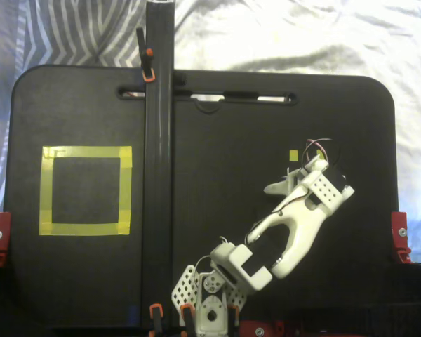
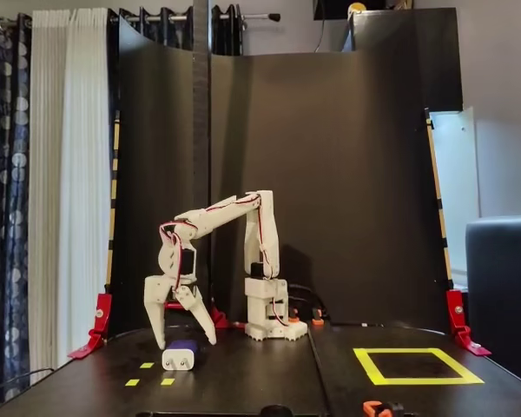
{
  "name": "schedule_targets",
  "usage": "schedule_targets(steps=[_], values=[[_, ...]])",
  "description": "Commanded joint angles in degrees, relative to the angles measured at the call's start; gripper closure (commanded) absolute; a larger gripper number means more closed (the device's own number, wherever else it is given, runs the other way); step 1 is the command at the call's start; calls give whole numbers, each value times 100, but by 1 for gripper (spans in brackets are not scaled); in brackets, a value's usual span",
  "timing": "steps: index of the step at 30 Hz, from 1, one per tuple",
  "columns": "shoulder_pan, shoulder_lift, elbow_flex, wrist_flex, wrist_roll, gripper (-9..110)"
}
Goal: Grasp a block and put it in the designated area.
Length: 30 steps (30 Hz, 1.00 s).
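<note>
— So where is the block (image 2: 181, 354) sitting?
— On the black table (image 2: 243, 373), directly below the white gripper (image 2: 181, 334), with small yellow tape squares (image 2: 148, 366) just beside it.
— And the jaws?
— Spread wide, the fingertips hanging either side above the block, touching nothing. The yellow-taped designated area (image 2: 417, 366) is lying well apart from the block.

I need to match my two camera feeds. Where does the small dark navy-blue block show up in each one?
Fixed view from above: the small dark navy-blue block is not visible; the white arm's hand sits over the spot beside a small yellow tape square.
Fixed view from the front: the block lies on the black table, lower left, below the open hand.
Shared landmark: the large yellow tape square outline.
</note>
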<state>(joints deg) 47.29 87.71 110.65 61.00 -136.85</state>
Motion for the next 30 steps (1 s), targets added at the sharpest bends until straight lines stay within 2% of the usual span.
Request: schedule_targets(steps=[1, 13, 19, 30], values=[[-53, 9, 53, -114, -35, 63], [-88, -193, 308, -589, -35, 63], [-88, -193, 378, -633, -26, 80], [-79, -176, 413, -668, -26, 83]])
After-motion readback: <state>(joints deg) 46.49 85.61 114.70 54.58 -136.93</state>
